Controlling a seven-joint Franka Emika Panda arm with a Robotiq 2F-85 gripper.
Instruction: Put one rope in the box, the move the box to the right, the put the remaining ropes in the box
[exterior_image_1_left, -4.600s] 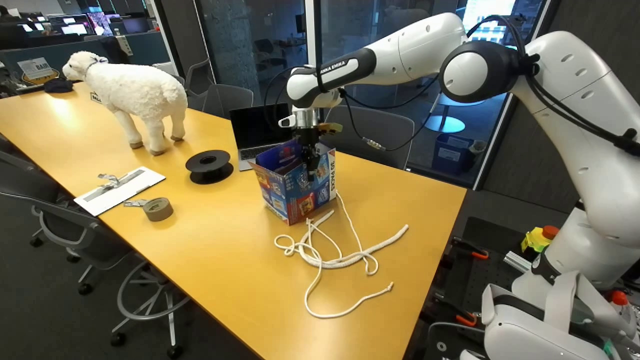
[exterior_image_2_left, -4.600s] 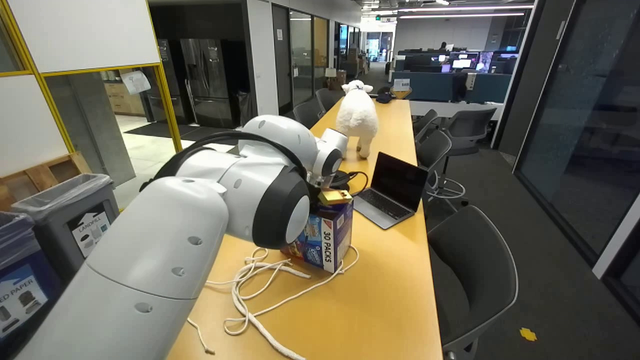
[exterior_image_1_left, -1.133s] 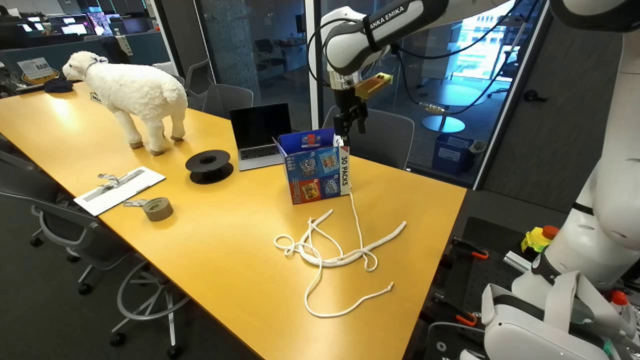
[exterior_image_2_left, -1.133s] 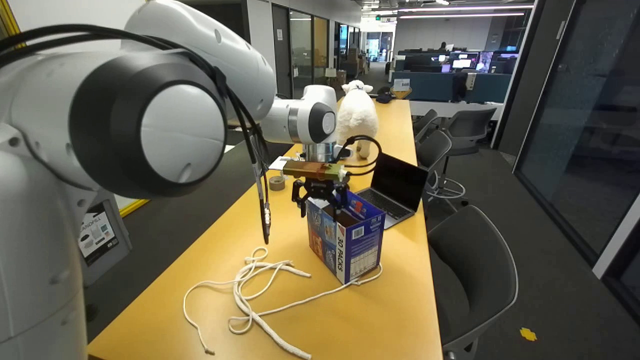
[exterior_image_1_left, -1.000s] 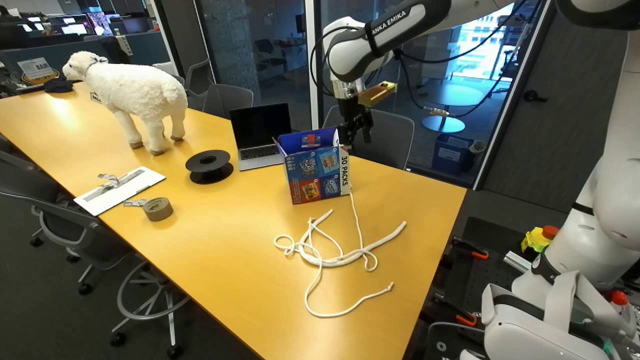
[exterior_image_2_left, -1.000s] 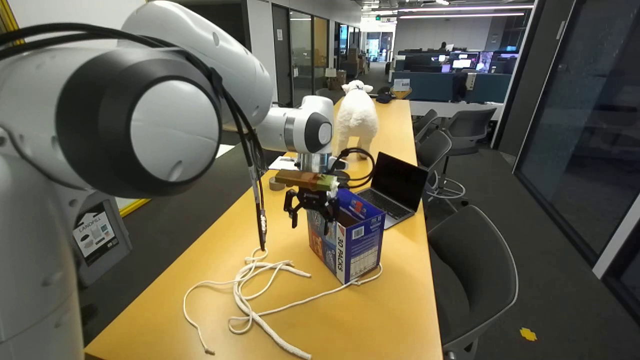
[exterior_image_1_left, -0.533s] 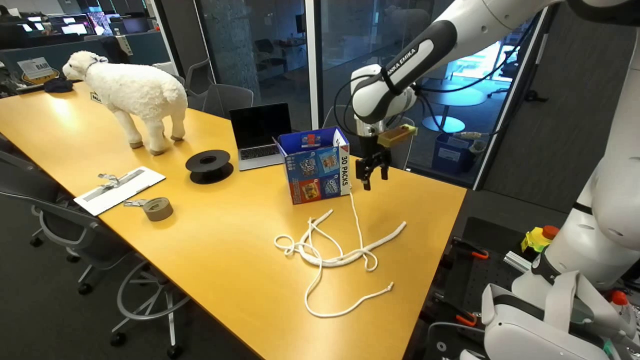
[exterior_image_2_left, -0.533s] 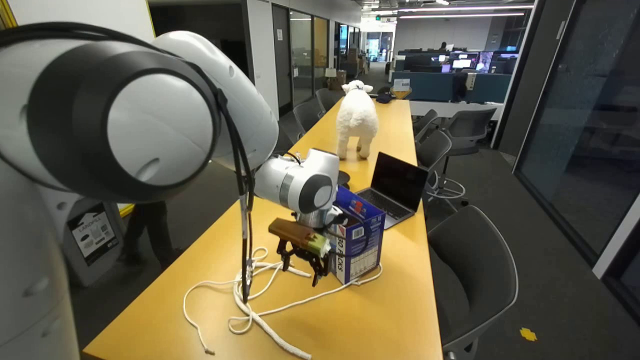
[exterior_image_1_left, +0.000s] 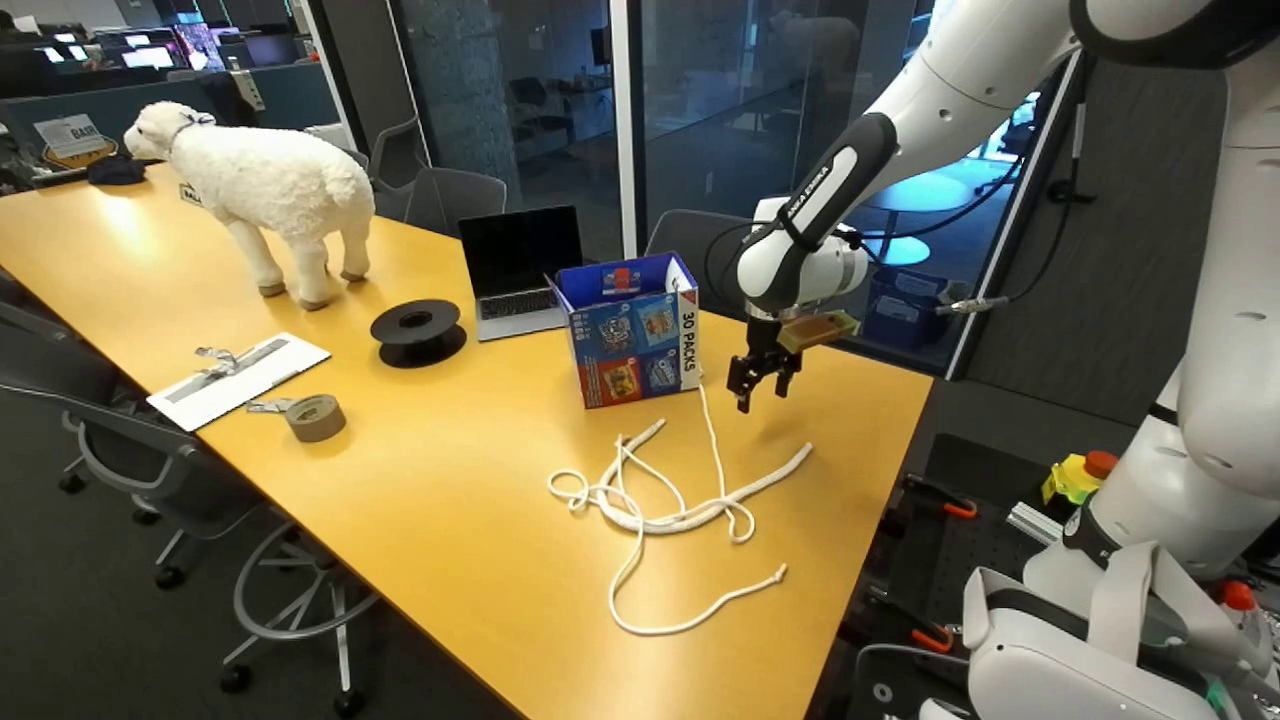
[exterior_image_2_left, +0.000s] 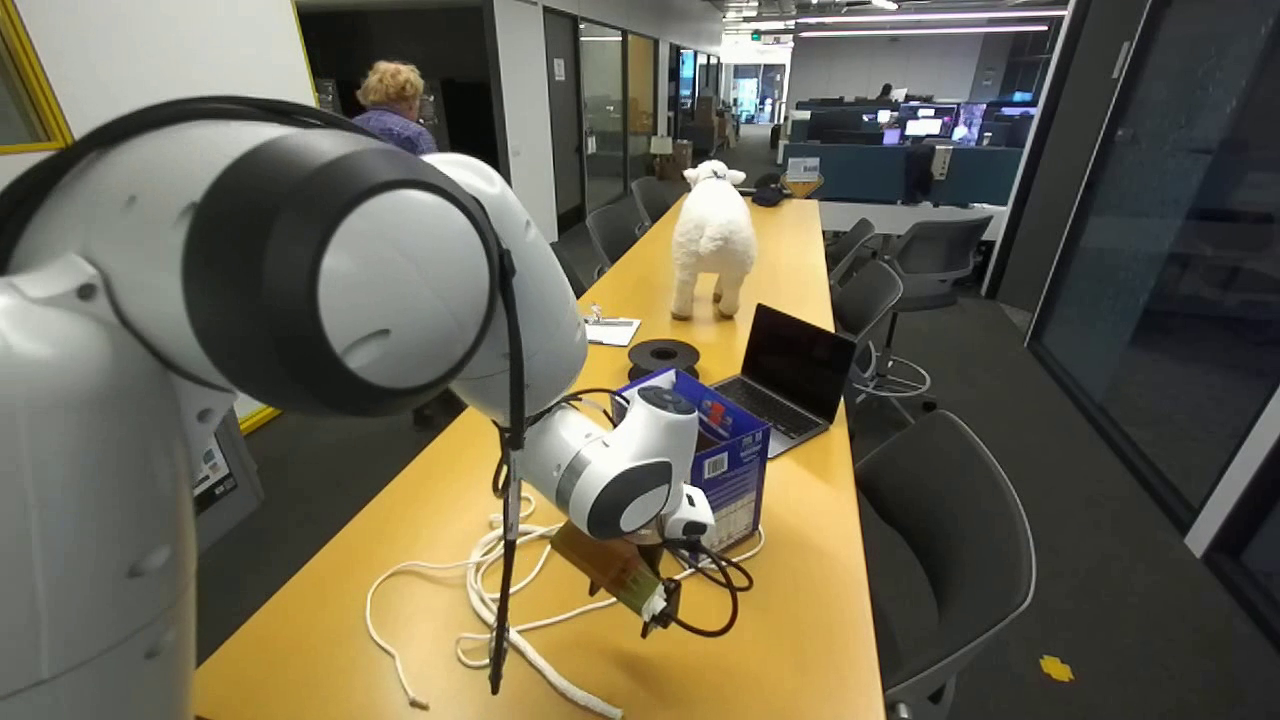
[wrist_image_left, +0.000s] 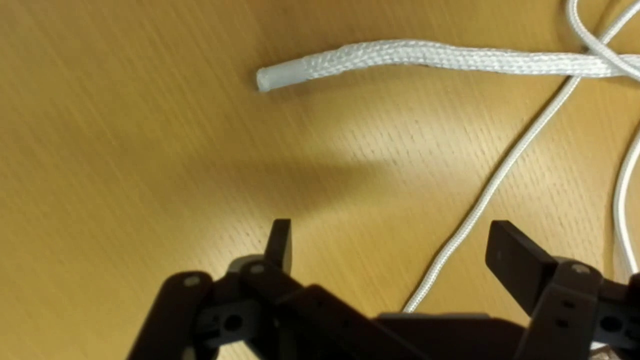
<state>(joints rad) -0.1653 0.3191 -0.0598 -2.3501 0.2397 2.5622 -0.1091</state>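
In both exterior views the blue printed box (exterior_image_1_left: 635, 345) stands upright on the table with its top open; its floor is hidden. The white ropes lie tangled on the table in front of it. One is a thick rope (wrist_image_left: 400, 52), its capped end lying apart from the rest. A thin rope (wrist_image_left: 457, 237) runs under the thick one and, in an exterior view, reaches the base of the box. My gripper (exterior_image_1_left: 763, 396) hangs low over the table beside the box's "30 PACKS" side. Its jaws are wide apart, holding nothing; in the wrist view the thin rope passes below, between the fingers (wrist_image_left: 517, 262).
Behind the box is an open laptop (exterior_image_1_left: 522, 262), with a black spool (exterior_image_1_left: 418, 330) near it. Farther left lie a tape roll (exterior_image_1_left: 316, 418) and a clipboard (exterior_image_1_left: 240, 380). A plush sheep (exterior_image_1_left: 265, 190) stands on the far table. A chair (exterior_image_2_left: 945, 560) borders the table edge.
Over the last second my gripper went from the box's rim down beside it, still open. Since the oldest frames the box has shifted right and turned; a rope end moved slightly.
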